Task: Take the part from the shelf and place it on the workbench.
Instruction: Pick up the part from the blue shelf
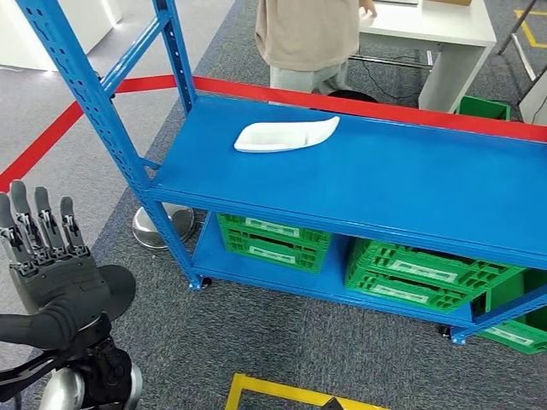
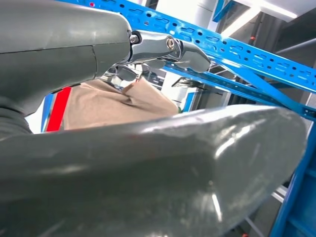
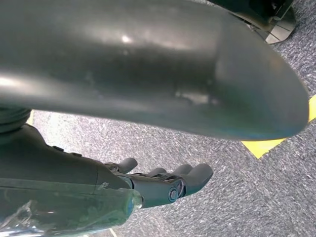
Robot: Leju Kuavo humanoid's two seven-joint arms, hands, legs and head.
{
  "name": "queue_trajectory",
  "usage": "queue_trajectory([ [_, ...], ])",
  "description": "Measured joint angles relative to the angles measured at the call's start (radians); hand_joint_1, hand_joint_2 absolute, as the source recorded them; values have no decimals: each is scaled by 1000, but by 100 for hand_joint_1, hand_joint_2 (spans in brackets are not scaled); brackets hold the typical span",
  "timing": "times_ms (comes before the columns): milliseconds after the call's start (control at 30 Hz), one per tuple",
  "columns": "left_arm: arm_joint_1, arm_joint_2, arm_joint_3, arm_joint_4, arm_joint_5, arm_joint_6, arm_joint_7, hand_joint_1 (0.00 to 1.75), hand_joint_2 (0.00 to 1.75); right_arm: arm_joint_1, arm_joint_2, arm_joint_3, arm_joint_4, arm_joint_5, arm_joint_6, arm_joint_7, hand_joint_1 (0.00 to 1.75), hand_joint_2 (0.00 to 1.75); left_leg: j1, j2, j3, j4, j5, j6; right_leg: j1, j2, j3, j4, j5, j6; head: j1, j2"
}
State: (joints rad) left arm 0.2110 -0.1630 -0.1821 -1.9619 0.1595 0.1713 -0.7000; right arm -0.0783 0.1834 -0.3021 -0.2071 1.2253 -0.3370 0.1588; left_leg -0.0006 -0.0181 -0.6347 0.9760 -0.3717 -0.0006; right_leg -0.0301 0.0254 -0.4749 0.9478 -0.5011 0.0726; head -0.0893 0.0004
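White part (image 1: 285, 135): a flat, elongated, glossy plastic piece, rounded at one end and tapering to a point at the other, with a shallow raised rim along its edges. It lies flat on the top level of the blue shelf (image 1: 387, 184), toward the shelf's rear left area, its long axis roughly parallel to the shelf's back edge, pointed end to the right. It rests alone and untouched, well apart from the shelf's front edge and from the left upright
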Motion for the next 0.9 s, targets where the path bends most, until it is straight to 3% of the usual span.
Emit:
queue_trajectory([
  [900, 0, -4, 4, 0, 1, 26, 0, 0, 0, 0, -2, -8, 0, 2, 0, 0, 0, 0, 1, 0, 8, 0, 0, -1, 2, 0, 7, 4, -3, 0, 0, 0],
])
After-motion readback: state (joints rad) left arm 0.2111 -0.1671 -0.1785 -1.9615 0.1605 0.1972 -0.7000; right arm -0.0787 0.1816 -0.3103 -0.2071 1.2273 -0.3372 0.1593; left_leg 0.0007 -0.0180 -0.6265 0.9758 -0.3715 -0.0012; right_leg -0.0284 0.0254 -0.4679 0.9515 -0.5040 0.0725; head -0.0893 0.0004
